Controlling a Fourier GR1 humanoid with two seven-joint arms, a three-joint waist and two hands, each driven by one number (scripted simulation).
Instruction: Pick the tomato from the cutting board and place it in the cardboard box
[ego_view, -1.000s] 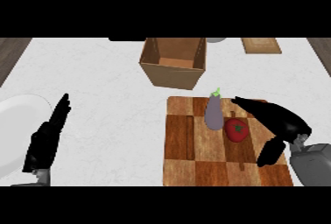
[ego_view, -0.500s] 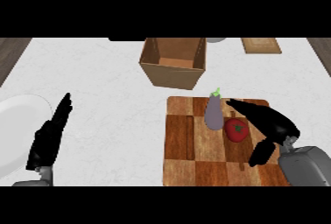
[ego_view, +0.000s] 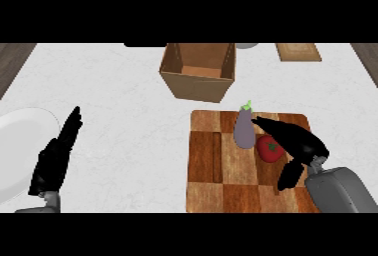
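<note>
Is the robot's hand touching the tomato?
Cannot tell. In the head view the right hand arches over the tomato and its black shape overlaps the tomato's right side, so no gap shows, but contact is not plain either.

Right hand (ego_view: 299, 145) open beside tomato (ego_view: 270, 149), maybe touching

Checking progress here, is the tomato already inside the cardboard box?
No, the tomato lies on the cutting board, beside the right hand.

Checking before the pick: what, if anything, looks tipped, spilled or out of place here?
Nothing stands out. The tomato and eggplant lie on the cutting board; the cardboard box stands upright and open.
</note>
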